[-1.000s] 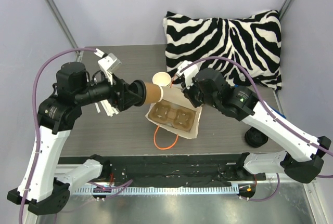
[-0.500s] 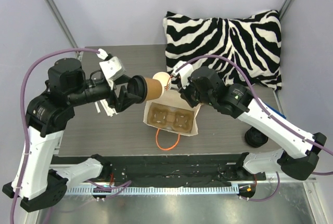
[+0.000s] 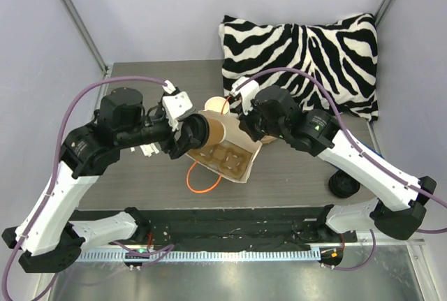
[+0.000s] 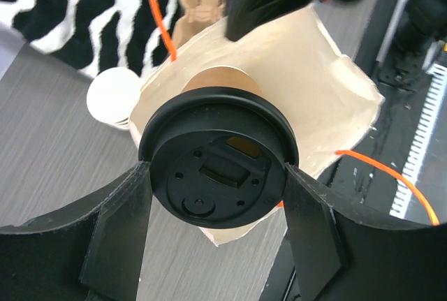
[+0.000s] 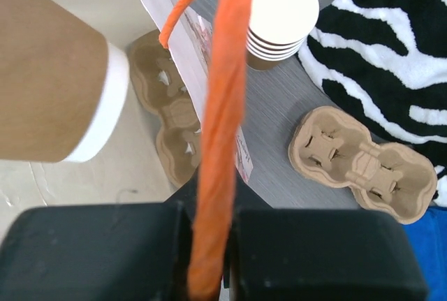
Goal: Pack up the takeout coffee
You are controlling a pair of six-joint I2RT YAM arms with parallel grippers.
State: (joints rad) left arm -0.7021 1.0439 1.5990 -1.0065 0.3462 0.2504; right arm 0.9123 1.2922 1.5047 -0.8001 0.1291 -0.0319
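Left wrist view shows us the takeout coffee lying sideways, lid toward the lens, at the mouth of the paper bag. The left gripper has its jaws clamped on the lid end. We judge the cup light but crushable, with a lid that could pop off, so we would squeeze gently at the stiff rim. The right gripper pinches the bag's orange handle, holding the bag open over the cup carrier inside. A stack of cream cups stands just beside the bag.

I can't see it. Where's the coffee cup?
Middle of the top view: the left pincer holds the coffee cup at the open paper bag, near the stacked cups.
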